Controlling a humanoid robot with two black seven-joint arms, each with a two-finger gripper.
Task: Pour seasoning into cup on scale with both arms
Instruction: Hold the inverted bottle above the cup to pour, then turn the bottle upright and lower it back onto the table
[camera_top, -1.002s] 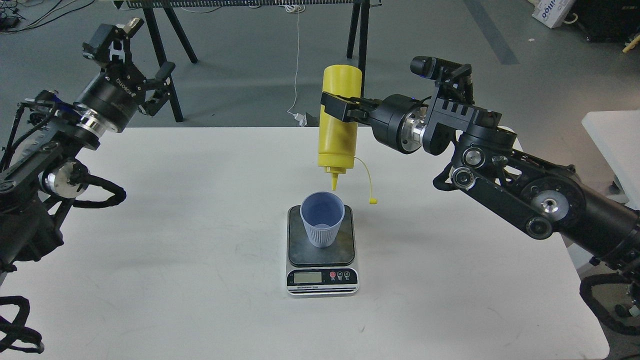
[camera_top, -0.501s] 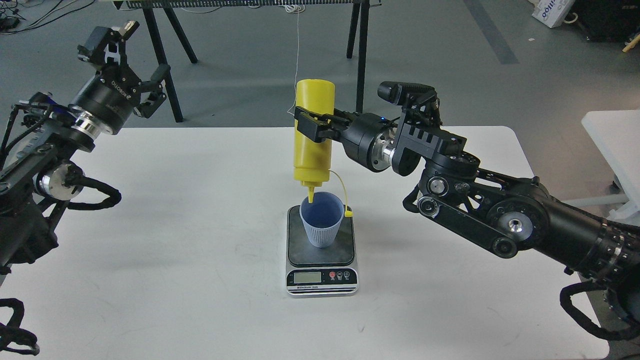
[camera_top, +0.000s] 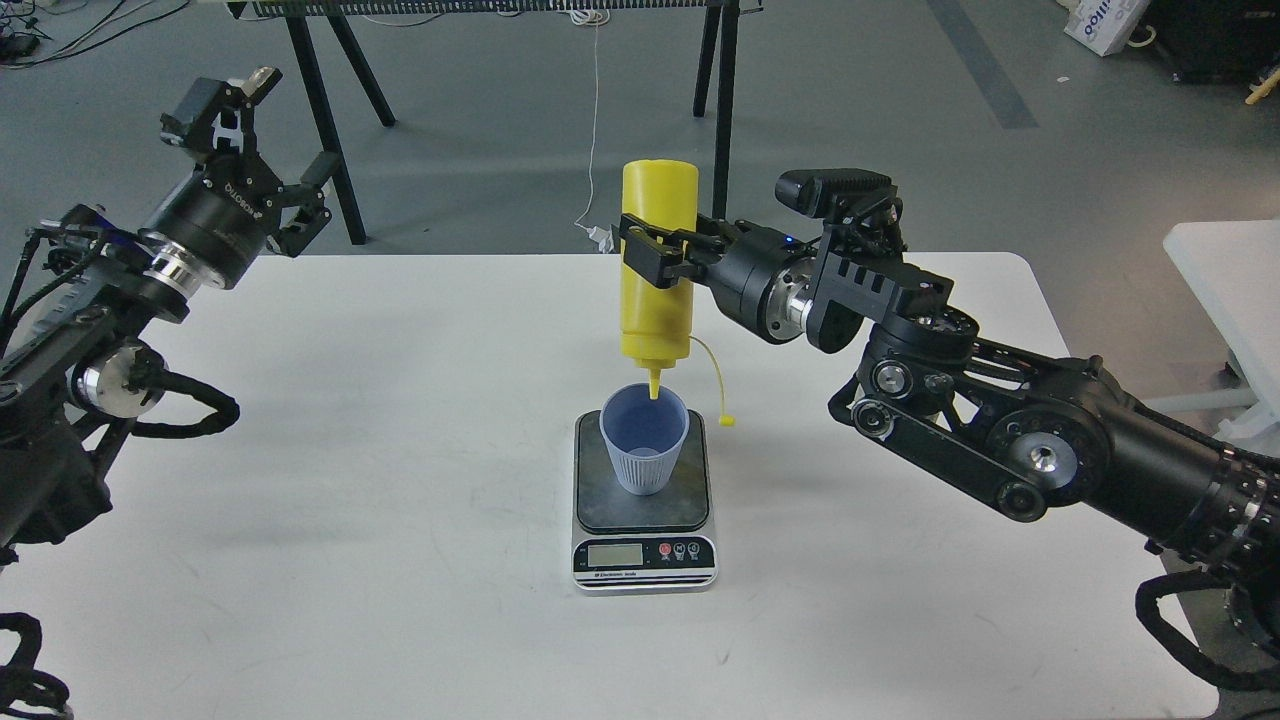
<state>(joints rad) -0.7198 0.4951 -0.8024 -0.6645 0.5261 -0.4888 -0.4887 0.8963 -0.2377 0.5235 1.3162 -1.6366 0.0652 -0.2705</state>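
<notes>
The yellow seasoning bottle hangs upside down, its nozzle tip just at the far rim of the light-blue ribbed cup. Its small tethered cap dangles to the right. The cup stands upright on the dark platform of the scale, mid-table. My right gripper is shut on the bottle's middle, coming in from the right. My left gripper is held up over the table's far left corner, fingers spread, empty, far from the cup.
The white table carries only the scale and cup. Black trestle legs stand on the grey floor behind the table. A white surface lies at the right edge. My right arm spans the table's right side.
The bottle moved a little left and down above the cup, then shifted slightly right; its nozzle now stands at the cup's far rim. The left arm barely moved.
</notes>
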